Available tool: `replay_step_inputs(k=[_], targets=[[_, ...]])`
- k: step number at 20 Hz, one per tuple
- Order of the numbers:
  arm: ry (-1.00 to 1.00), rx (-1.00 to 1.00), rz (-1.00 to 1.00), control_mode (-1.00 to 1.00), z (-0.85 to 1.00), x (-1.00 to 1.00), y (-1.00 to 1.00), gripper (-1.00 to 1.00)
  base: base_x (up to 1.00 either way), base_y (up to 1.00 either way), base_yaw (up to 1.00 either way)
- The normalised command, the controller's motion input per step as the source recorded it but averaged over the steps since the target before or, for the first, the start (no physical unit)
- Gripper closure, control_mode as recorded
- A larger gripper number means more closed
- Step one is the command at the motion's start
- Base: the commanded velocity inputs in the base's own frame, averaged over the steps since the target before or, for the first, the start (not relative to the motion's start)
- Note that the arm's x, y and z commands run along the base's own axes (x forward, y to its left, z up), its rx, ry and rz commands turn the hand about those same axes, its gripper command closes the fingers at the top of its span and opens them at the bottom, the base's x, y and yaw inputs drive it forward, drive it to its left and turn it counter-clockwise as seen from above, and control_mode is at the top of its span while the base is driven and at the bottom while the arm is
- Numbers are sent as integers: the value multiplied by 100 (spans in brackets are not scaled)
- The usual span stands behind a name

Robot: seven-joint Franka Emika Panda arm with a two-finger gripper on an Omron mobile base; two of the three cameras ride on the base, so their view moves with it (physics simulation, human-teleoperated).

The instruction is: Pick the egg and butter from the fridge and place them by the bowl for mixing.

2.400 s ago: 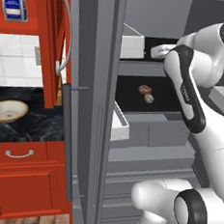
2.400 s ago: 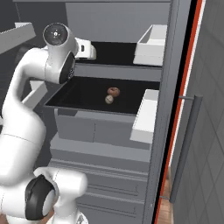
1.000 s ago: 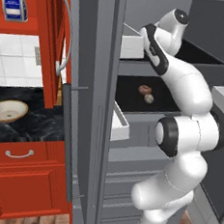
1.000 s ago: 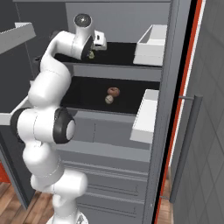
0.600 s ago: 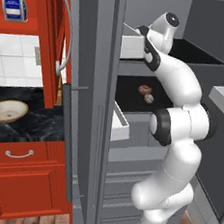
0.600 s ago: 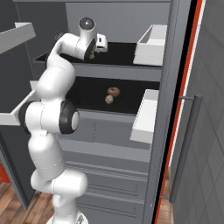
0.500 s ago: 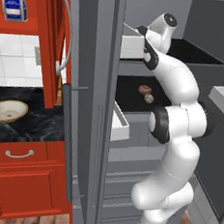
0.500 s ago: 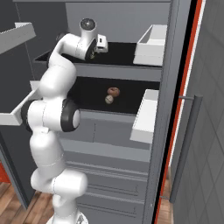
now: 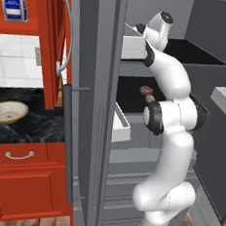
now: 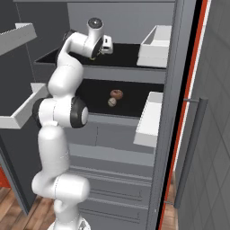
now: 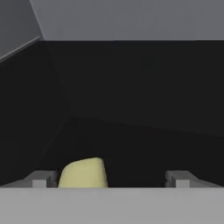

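1. the fridge [image 9: 86, 132] is standing open, its dark inner shelves facing the robot and its white door bins hanging to either side.
2. the arm is reaching up into the fridge, with the gripper [image 11: 109, 178] sitting over the fridge's upper dark shelf [image 10: 121, 51].
3. in the hand view the two fingertips [image 11: 41, 178] are standing wide apart, nearly as far open as they go, and they are gripping nothing.
4. the butter [image 11: 84, 173], a pale-yellow stick, is lying on that upper fridge shelf between the fingertips, just beside the left one; whether it is touching that tip cannot be told.
5. in the right base view a sliver of the butter [image 10: 94, 57] is peeking out below the hand, at the front of the upper fridge shelf.
6. the egg [image 10: 112, 102] is resting on the fridge's middle shelf, one level below the gripper, touching or just beside a rounder brownish-red item [image 10: 117, 94] behind it.
7. in the left base view the egg [image 9: 149, 97] is showing on that middle fridge shelf, close against the arm's upper link.
8. the bowl [image 9: 5, 111] is sitting on the dark counter [image 9: 35, 129] to the left of the fridge, well apart from it, below the red cupboard [image 9: 32, 9].
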Motion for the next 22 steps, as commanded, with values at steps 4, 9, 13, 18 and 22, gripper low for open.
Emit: replay_step_inputs(k=[4,9,13,18,22], targets=[[14,0,4,-100,-11,13,0,-100,0,0,0],[5,0,2,-100,-34,-3,5,-100,0,0,0],[-3,0,0,-100,-25,-28,4,-100,0,0,0],[-11,-1,0,-100,-8,-29,3,-100,0,0,0],[-13,-3,0,-100,-18,-31,5,-100,0,0,0]])
